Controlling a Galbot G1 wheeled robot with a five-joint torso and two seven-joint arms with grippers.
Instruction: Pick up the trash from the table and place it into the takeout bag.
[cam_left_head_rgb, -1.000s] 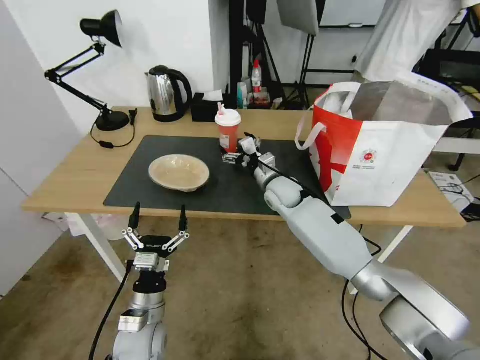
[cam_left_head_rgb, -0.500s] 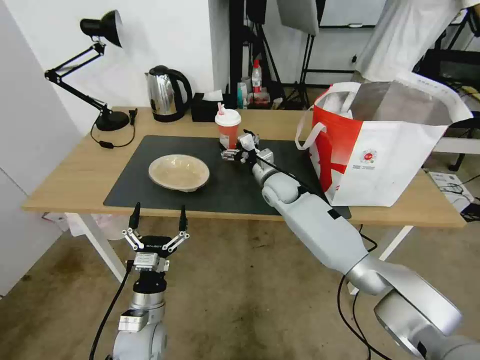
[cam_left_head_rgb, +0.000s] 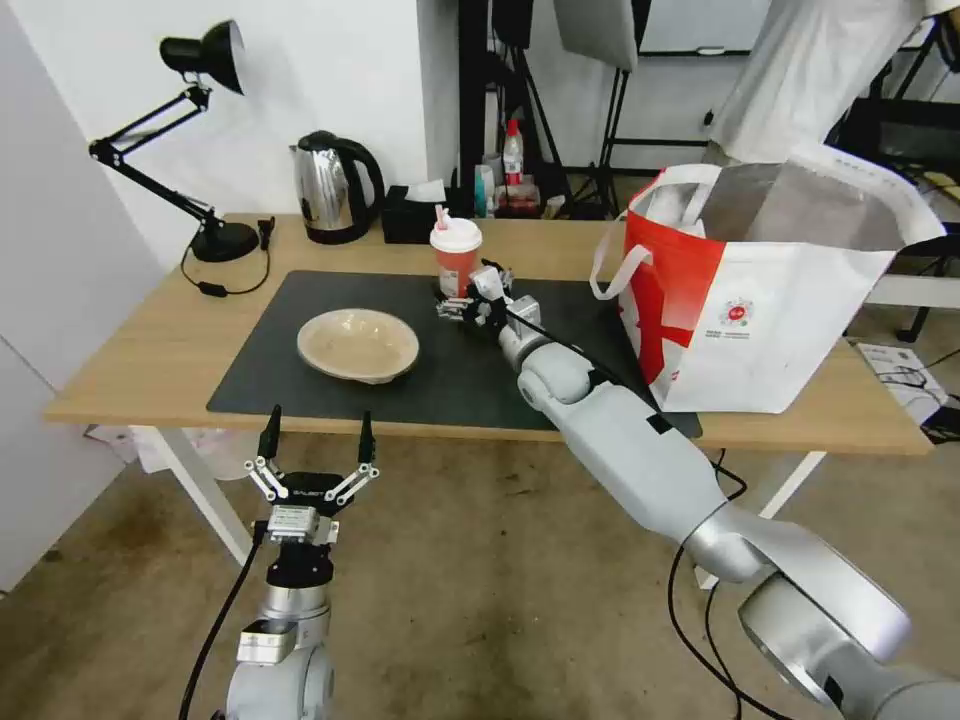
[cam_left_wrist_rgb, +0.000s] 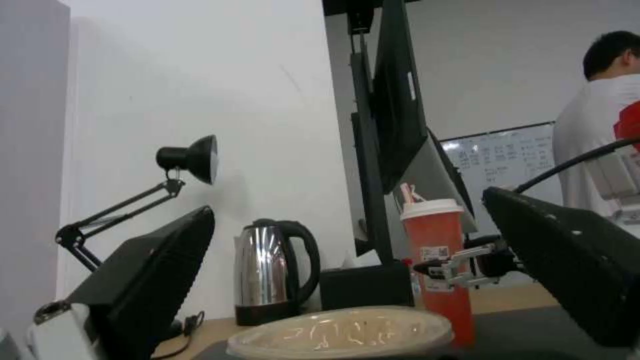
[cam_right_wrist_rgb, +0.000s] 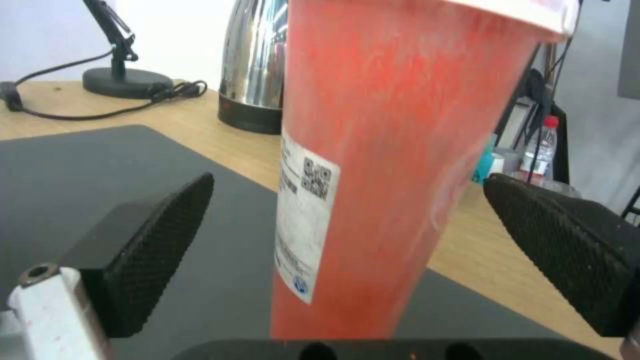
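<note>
The red drink cup (cam_left_head_rgb: 456, 258) with white lid and straw stands upright at the back of the dark mat (cam_left_head_rgb: 290, 300) on the table (cam_left_head_rgb: 150, 350). My right gripper (cam_left_head_rgb: 462, 297) is open at the cup's lower part. In the right wrist view the cup (cam_right_wrist_rgb: 393, 165) sits between the two spread fingers (cam_right_wrist_rgb: 143, 250), untouched. The shallow beige bowl (cam_left_head_rgb: 357, 344) rests on the mat to the cup's left. The takeout bag (cam_left_head_rgb: 770, 290) stands open at the table's right end. My left gripper (cam_left_head_rgb: 318, 420) is parked open in front of the table's front edge.
A steel kettle (cam_left_head_rgb: 335, 188), a black tissue box (cam_left_head_rgb: 410, 215) and a desk lamp (cam_left_head_rgb: 200, 140) with its cord line the table's back edge. A person (cam_left_head_rgb: 800, 70) stands behind the bag. Stands and cables crowd the room behind.
My right gripper has reached farther forward and left, so its open fingers now flank the cup's lower part. The left arm, bowl and bag have not moved.
</note>
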